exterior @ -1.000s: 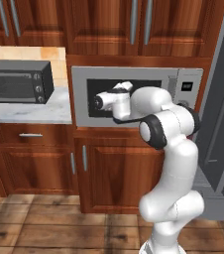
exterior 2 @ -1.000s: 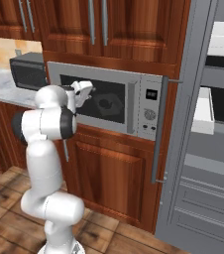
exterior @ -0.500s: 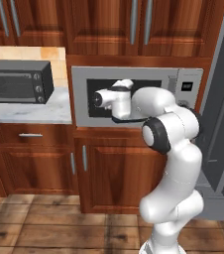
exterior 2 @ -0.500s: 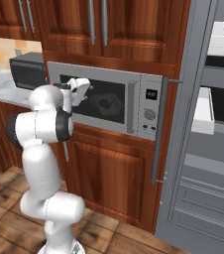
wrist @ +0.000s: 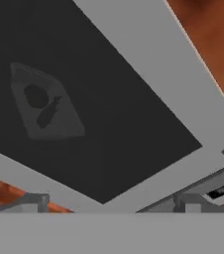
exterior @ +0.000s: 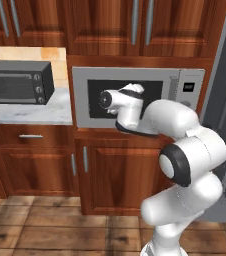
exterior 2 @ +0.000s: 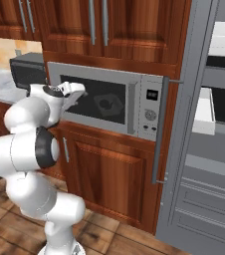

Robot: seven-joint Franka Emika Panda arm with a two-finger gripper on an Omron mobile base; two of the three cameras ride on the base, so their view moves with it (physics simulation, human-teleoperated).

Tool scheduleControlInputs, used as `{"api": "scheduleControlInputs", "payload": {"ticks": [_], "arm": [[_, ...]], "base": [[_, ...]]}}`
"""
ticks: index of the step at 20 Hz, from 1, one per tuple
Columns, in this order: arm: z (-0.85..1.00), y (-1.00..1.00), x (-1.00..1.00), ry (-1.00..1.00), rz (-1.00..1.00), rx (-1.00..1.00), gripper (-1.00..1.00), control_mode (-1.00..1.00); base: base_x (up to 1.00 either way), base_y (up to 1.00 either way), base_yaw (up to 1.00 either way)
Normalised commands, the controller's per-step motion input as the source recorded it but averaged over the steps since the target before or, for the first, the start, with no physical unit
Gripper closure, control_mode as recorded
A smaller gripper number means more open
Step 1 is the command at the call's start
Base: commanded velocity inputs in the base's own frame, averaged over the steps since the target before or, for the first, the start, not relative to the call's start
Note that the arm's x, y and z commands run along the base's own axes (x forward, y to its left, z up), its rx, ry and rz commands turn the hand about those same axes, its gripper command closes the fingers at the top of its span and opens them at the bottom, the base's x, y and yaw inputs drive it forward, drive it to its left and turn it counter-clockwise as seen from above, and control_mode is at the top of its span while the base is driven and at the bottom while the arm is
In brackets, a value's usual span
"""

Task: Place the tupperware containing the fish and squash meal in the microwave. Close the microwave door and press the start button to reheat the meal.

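I have the microwave [exterior 2: 109, 102] set into the wooden cabinetry, and the microwave door [exterior 2: 92, 99] is shut flat against its front, its grey bar handle [exterior 2: 132, 108] standing upright at the door's right edge, beside the pale control panel [exterior 2: 152, 107]. Through the dark window I can make out the tupperware [exterior 2: 107, 103] sitting inside on the oven floor; in the hand view it shows as a faint grey tub [wrist: 44, 102] behind the glass, with darker lumps of the fish and squash meal [wrist: 40, 101] in it, too dim for me to tell apart.

My tool [exterior 2: 72, 92] is up in front of the window's left part, close to the glass; I cannot tell from these views whether it touches the door. In the hand view its two tips [wrist: 34, 201] stand far apart at the bottom, so I read the jaws as spread wide with nothing between them. From the left base view the hand [exterior: 120, 100] sits over the window's middle, the white arm bending back down to the base at lower right.

On the pale stone desk [exterior: 30, 112] to the left of the microwave stands a dark grey countertop oven [exterior: 19, 81] with small knobs, near the desk's back edge. To the right of the microwave runs a tall grey unit [exterior 2: 199, 149] with a long vertical handle, and white bins [exterior 2: 223, 40] rest on its shelves.
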Motion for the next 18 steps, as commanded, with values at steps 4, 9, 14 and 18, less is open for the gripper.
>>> {"api": "scheduleControlInputs", "payload": {"ticks": [4, 9, 14, 18], "arm": [[0.00, -0.13, -0.73, -0.03, -0.12, 0.46, -1.00, -1.00], [0.00, -0.24, -0.63, -0.02, -0.14, 0.50, -1.00, -1.00], [-0.08, -0.37, -0.34, -0.17, -0.13, 0.56, -1.00, -1.00], [0.00, -0.51, -0.26, -0.22, -0.20, 0.49, -1.00, -1.00]], "base": [[0.00, 0.00, 0.00], [0.00, 0.00, 0.00], [0.00, 0.00, 0.00], [0.00, 0.00, 0.00]]}}
